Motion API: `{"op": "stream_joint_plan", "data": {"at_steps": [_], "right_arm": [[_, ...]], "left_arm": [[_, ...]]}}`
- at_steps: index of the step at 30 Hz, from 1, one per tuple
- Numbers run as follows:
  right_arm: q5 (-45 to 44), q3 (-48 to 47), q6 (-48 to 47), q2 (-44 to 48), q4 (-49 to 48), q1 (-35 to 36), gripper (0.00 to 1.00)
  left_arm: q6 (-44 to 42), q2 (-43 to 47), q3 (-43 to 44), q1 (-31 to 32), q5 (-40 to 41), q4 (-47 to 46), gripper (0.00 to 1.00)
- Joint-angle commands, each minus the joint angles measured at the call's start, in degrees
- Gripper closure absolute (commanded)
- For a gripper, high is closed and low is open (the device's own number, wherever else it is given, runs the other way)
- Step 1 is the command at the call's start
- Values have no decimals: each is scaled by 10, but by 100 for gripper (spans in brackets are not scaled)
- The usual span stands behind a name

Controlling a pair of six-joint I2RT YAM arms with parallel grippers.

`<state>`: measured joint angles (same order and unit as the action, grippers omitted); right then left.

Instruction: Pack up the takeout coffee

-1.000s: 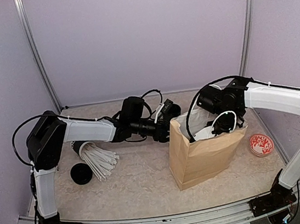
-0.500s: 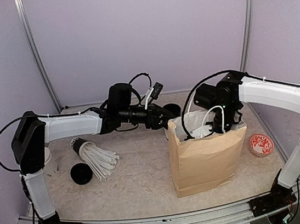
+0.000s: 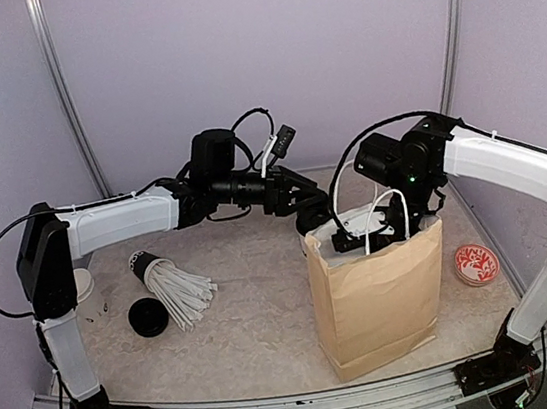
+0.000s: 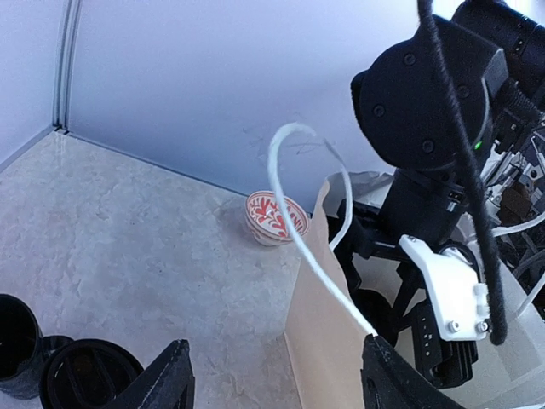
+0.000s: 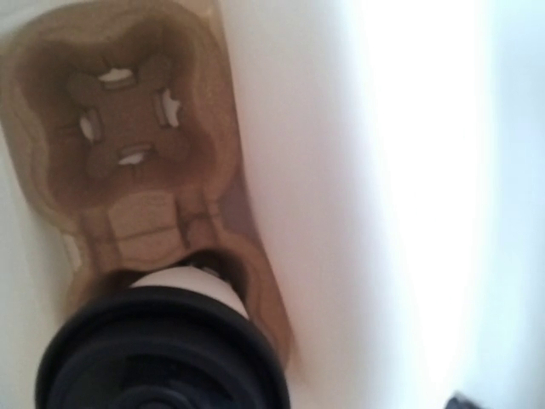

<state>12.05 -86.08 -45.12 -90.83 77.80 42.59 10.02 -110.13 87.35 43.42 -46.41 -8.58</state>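
Blk straw cup [image 3: 171,284] on side, blk lid [image 3: 148,317] beside, red-patterned bowl [image 3: 476,264] right

The white-sleeved left arm stretches out level toward the right, and the black two-finger left end effector [image 4: 277,358] has its jaws partly open. The right arm arches over and its wrist points the right end effector [image 3: 363,237] downward, jaw stance unclear.

No legible text, label or number on anything.

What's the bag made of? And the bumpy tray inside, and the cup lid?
Bag: brown paper, matte, creased.
Tray: looks like molded cardboard pulp, dull brown, rounded wells.
Lid: probably black plastic, smooth, slightly shiny.
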Motion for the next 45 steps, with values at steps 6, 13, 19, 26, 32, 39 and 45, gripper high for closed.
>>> {"op": "stream_joint_plan", "data": {"at_steps": [6,13,19,26,32,39,45], "right_arm": [[1,9,5,37,-3,0,14],[-11,19,1,46,-11,-1,14],[-15,12,1,47,-15,0,14],[-24,8,1,60,-19,-1,15],[-36,14,2,70,-28,0,15],[-37,-29,-3,75,-25,-1,15],[-31,-81,-6,78,-9,-1,14]], "left_arm": [[50,-4,43,4,-80,-21,33],[74,-30,87,25,-93,-24,33],[105,-94,172,38,-83,10,40],[126,-136,230,38,-84,28,69],[136,-149,248,41,-91,34,91],[103,-137,250,41,-51,59,100],[90,-130,256,31,-39,58,100]]}}
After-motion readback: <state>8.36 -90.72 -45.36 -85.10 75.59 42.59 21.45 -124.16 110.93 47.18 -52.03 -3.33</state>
